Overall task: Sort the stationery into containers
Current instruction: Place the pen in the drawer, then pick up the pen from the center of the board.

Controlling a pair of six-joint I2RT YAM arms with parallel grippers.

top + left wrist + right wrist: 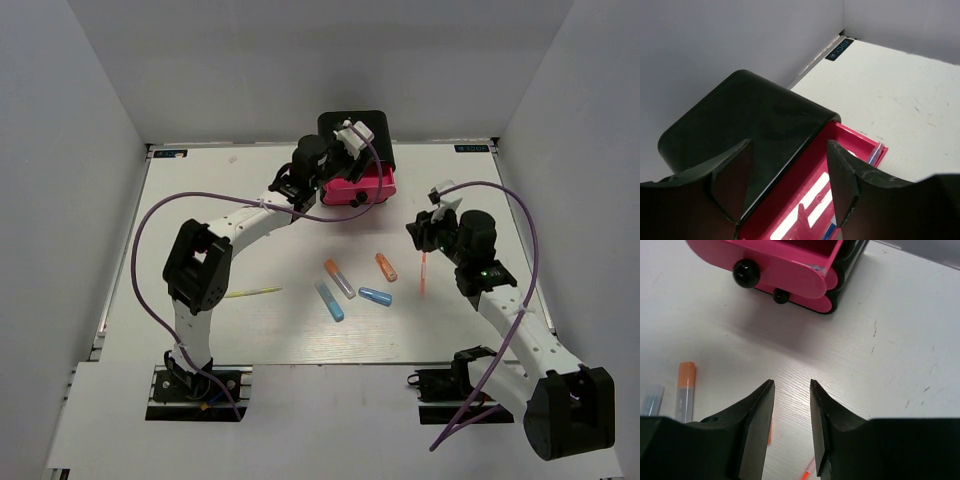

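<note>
Above the white table (300,340), between grey walls (60,150), both arms' jaws gape empty.

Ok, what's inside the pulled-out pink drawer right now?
The left wrist view shows a thin grey pen against the front wall of the open top drawer. The left end effector and the black case cover the rest, so other contents cannot be told.

Bright, even light overhead; my right fingers (756,435) loom dark and soft-focused, the drawers (790,275) casting a faint shadow.
</note>
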